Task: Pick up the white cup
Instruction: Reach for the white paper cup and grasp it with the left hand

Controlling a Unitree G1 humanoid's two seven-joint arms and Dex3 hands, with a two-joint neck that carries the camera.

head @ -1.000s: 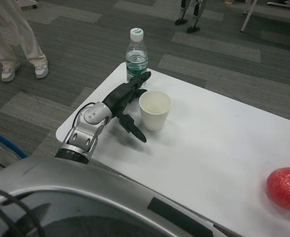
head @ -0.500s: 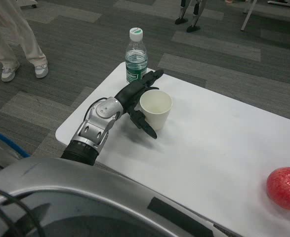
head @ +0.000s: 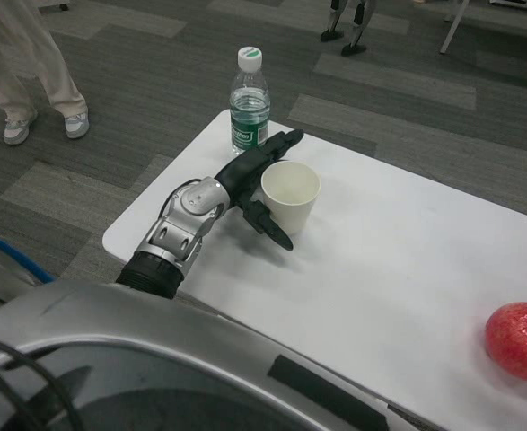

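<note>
1. Since a second ago, the left hand (head: 256, 180) has advanced along the bench (head: 407, 269) toward the white cup (head: 289, 197), from a little short of it to right against its left side.
2. Its fingers are spread, not clamped: the upper ones reach behind the cup, toward the water bottle (head: 249, 101), and the thumb points out in front of the cup, low to the bench.
3. Upright and empty, the cup stands between those fingers, just in front of the bottle; whether they touch its wall I cannot tell.
4. Step in hand, as I judge it: the approach is ending and the grasp has not closed.
5. Next, the fingers need to close round the cup's wall without crushing the thin wall, then lift straight up, clear of the bottle.
6. Well away from the cup, at the right edge, lies a red apple (head: 518, 339).
</note>
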